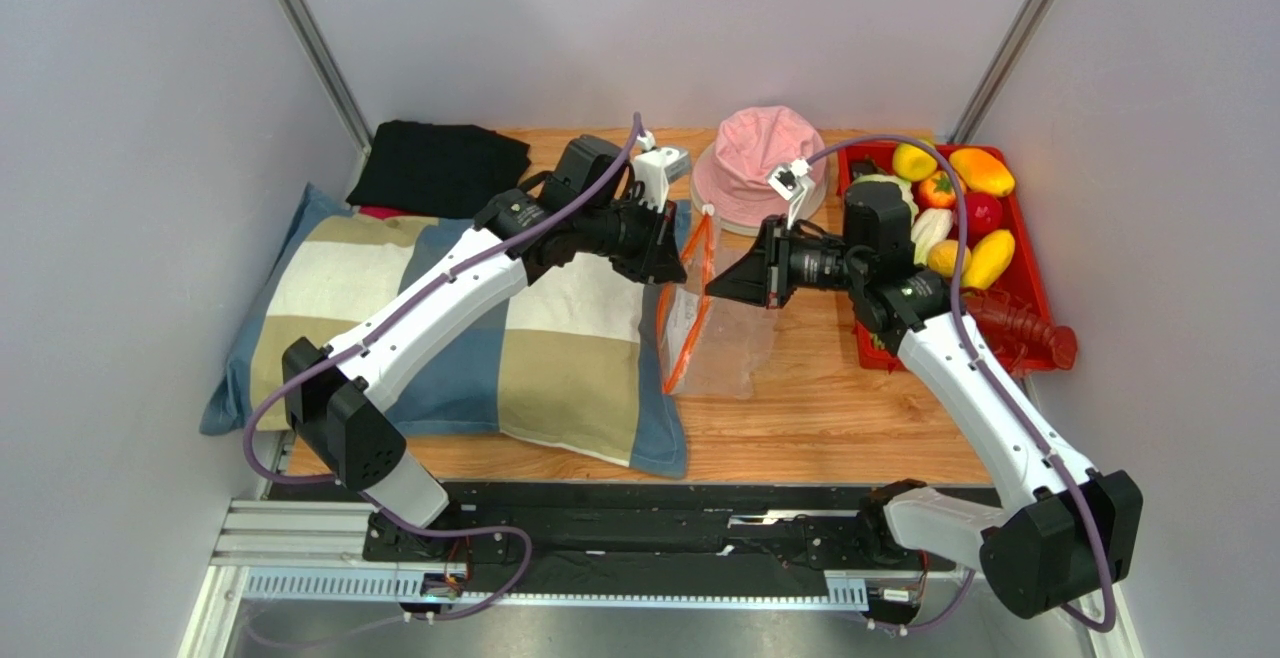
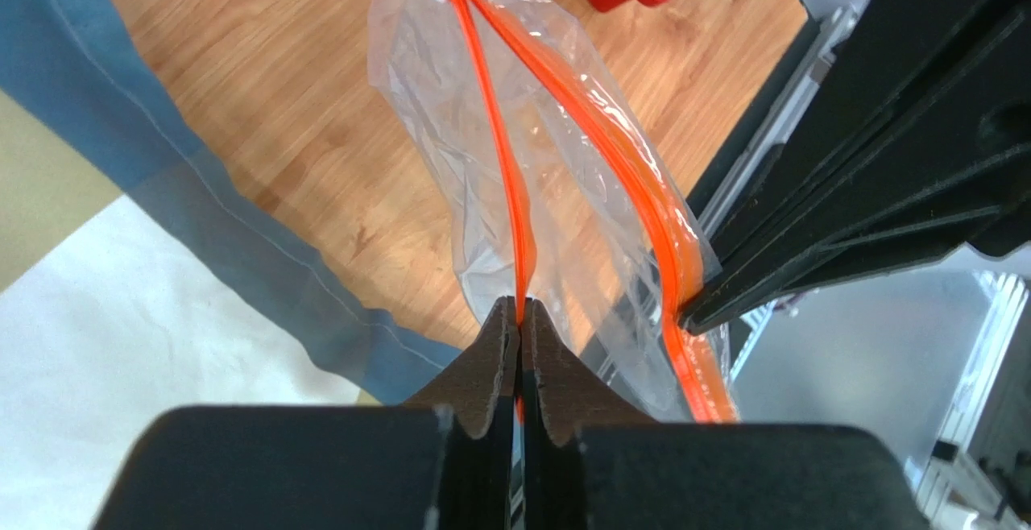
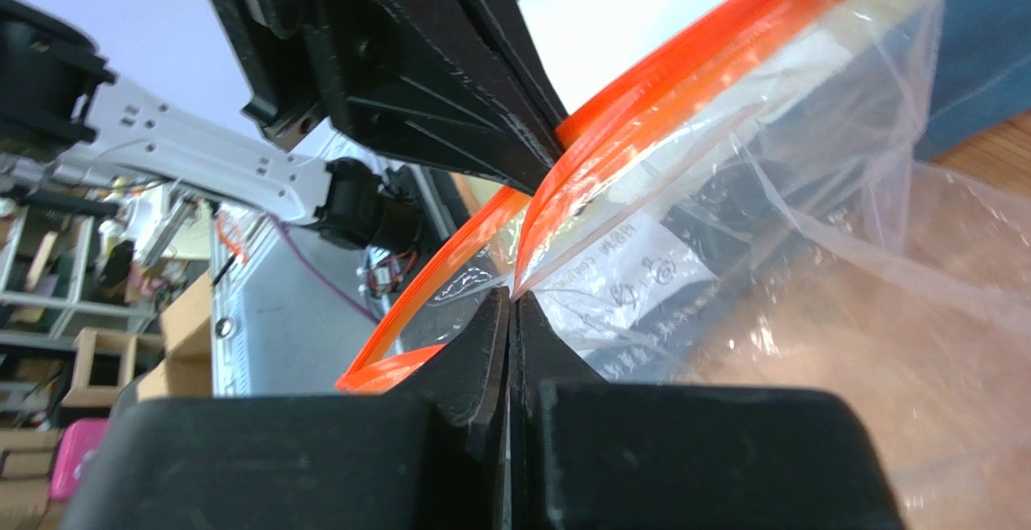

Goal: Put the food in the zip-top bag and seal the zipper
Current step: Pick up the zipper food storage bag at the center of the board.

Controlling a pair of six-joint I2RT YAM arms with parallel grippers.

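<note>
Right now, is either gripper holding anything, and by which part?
Both hold the zip-top bag: the left gripper pinches one lip of the orange zipper, the right gripper the opposite lip, with the mouth spread between them.

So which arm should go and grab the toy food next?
Probably the right gripper, once it lets go: the food lies in the red tray on its side. The left gripper, across the zip-top bag, could hold the mouth up.

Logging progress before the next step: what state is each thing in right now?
zip-top bag: held up, mouth open, looks empty
zipper: unsealed, two strips apart
food: in the red tray
left gripper: shut on one zipper strip
right gripper: shut on the other strip
</note>
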